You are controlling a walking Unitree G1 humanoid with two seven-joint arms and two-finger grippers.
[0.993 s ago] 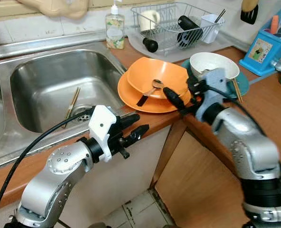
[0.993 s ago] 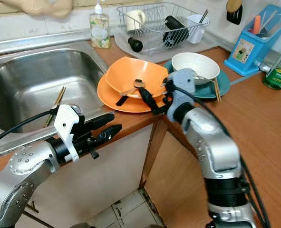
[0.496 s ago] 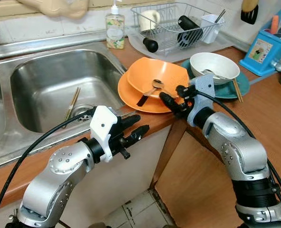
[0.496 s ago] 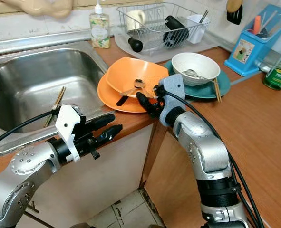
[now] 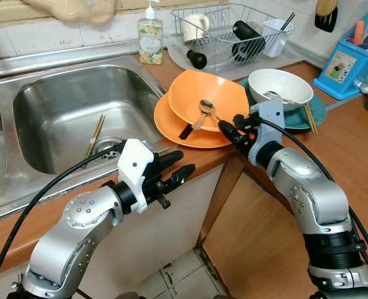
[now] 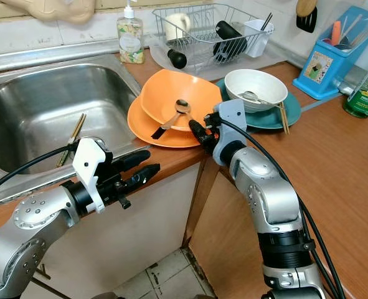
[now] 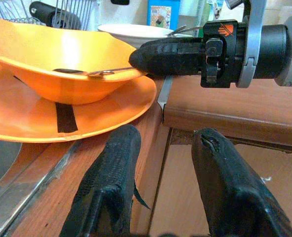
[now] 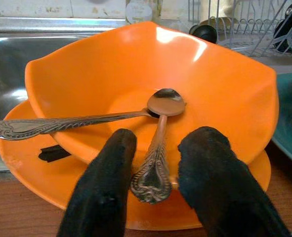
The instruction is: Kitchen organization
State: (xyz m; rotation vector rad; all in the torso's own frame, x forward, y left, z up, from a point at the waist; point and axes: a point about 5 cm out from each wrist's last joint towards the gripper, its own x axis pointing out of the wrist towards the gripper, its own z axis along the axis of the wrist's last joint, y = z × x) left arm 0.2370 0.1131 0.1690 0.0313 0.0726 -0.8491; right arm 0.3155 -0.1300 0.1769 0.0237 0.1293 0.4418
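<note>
So the right gripper [image 5: 225,128] is parked right at the near rim of the orange bowl [image 5: 224,99], fingers spread a bit with a spoon handle [image 8: 152,173] sitting in the gap between them; from the right wrist view the fingers [image 8: 106,187] flank that handle but I can't say they're actually pinching it, looks more like a loose straddle. There are two spoons [image 8: 81,121] in that bowl, bowls of both meeting near the middle, one handle pointing toward the gripper and the other sticking out over the rim toward the sink. The orange bowl sits on an orange plate [image 5: 171,121] right at the counter's edge, and there's a dark utensil handle [image 5: 185,131] poking out from under the bowl onto the plate. The left gripper [image 5: 177,165] hangs out in front of the counter edge, below and to the left of the plate, fingers apart with nothing in them. Just past the orange stuff is a white bowl [image 5: 280,84] on a teal plate [image 5: 317,112], with chopsticks [image 5: 310,118] lying on the plate's rim. Left of all that is the steel sink [image 5: 59,112] with another pair of chopsticks [image 5: 96,132] down near the drain. Farther back there's a soap bottle [image 5: 150,34], a wire dish rack [image 5: 230,31] with a few things in it, and a blue utensil holder [image 5: 349,62] off on the right.
</note>
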